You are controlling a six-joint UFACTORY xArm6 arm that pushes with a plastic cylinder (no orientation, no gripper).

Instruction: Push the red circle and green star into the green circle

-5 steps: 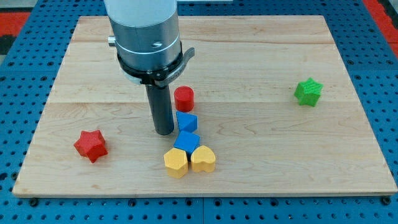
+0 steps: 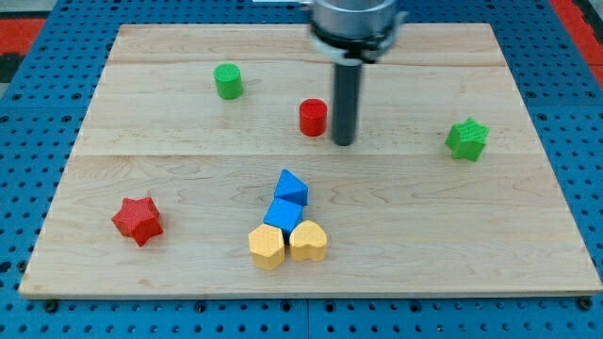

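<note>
On the pale wooden board [image 2: 528, 226], my tip [image 2: 345, 142], a bare dark rod with nothing to open or close, stands just right of the red circle block [image 2: 313, 118]. The green circle block [image 2: 227, 81] lies upper left; the ridged green star block [image 2: 466, 139] far right.

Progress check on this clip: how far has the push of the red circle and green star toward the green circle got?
Nothing is finished yet. In hand: my tip sits just to the view's right of the red circle, placed to shove it leftward to the green circle, which stands apart at the upper left. Left to do: close that gap, then fetch the green star, untouched far at the view's right.
</note>
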